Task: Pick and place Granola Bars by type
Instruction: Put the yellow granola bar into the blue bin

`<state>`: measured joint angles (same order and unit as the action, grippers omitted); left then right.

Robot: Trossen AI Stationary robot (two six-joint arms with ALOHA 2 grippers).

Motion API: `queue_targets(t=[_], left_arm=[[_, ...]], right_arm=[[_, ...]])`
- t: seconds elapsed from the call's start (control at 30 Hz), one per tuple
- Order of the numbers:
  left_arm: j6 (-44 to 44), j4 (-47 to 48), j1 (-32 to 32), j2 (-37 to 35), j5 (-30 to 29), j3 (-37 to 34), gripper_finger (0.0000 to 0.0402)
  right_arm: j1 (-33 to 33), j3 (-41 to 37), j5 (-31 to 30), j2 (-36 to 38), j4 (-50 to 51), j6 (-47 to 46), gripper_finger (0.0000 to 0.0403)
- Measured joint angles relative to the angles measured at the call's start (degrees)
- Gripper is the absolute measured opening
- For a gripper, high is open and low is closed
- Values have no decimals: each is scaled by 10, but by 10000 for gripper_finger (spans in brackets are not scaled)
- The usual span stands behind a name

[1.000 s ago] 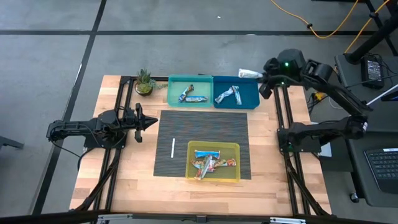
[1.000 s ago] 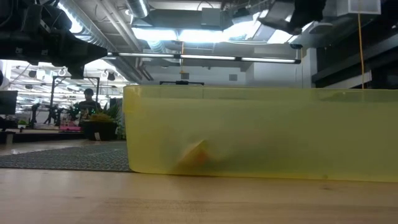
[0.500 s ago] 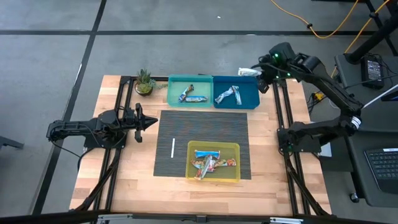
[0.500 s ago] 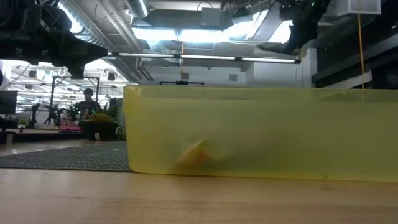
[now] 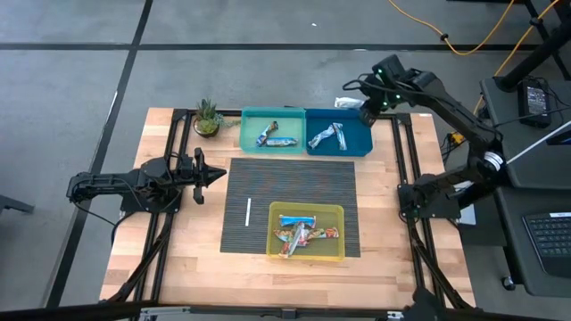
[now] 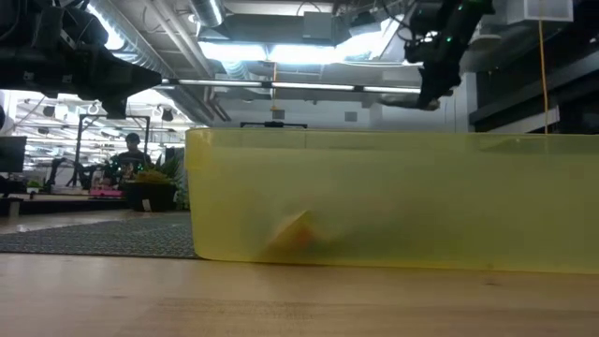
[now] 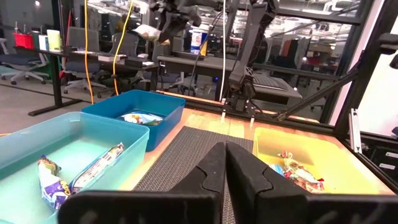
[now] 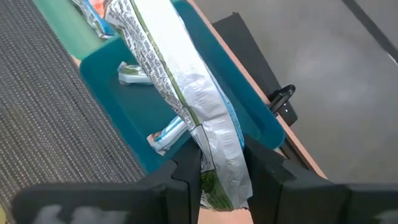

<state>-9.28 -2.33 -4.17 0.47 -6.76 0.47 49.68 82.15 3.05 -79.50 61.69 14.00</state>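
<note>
Carrying: right claw (image 5: 357, 101) clamped on a silver-blue bar (image 8: 186, 106), just beside the blue bin (image 5: 357, 143).
Next: you centre over it, then release.
Left claw (image 5: 217, 175): together, parked at the worktop's left.

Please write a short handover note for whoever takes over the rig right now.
Right hand: shut on a silver-blue granola bar, held in the air above the far right corner of the dark blue bin.
Left hand: shut, parked at the left edge of the mat, holding nothing.
Done: two bars lie in the teal bin, two in the dark blue bin.
Left: release the held bar, probably into the dark blue bin, then sort the bars piled in the yellow bin.
</note>
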Motion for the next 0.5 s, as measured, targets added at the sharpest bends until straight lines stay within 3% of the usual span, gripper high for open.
queue_targets(t=[0.5], left_arm=[[0, 0, 0, 0, 0, 0, 8]], right_arm=[[54, 0, 16, -83, -43, 2, 97]])
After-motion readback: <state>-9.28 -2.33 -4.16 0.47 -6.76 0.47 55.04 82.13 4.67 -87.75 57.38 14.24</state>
